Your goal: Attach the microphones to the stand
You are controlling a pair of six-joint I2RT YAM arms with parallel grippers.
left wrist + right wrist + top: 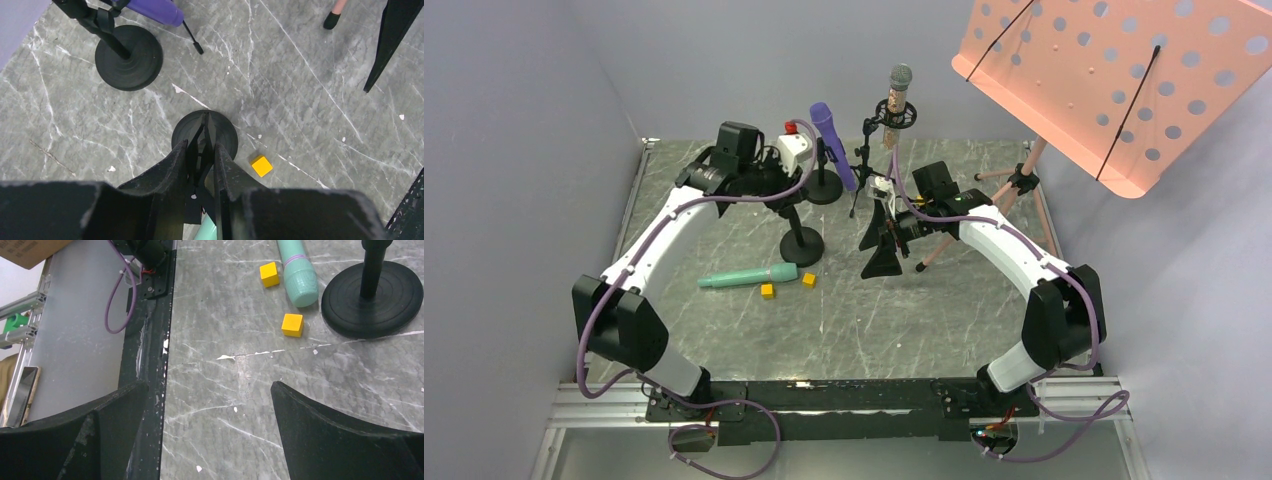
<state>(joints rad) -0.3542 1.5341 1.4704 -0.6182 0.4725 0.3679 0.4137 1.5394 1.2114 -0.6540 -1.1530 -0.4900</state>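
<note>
A teal-green microphone (749, 277) lies flat on the table, its end showing in the right wrist view (298, 270). The purple microphone (834, 145) leans in a round-based stand (824, 188). A pinkish-copper microphone (897, 100) stands upright in a tripod stand. My left gripper (782, 190) (201, 150) is shut on the black clip atop an empty stand whose round base (802, 245) (205, 132) sits right below. Beside the tripod, my right gripper (886, 250) (210, 390) hangs open over bare table, nothing between its fingers.
Two yellow cubes (767, 291) (809, 280) lie next to the teal microphone's head. A pink perforated music stand (1114, 80) overhangs the back right, its tripod legs (944, 245) reaching toward my right arm. Grey walls close off the left and back.
</note>
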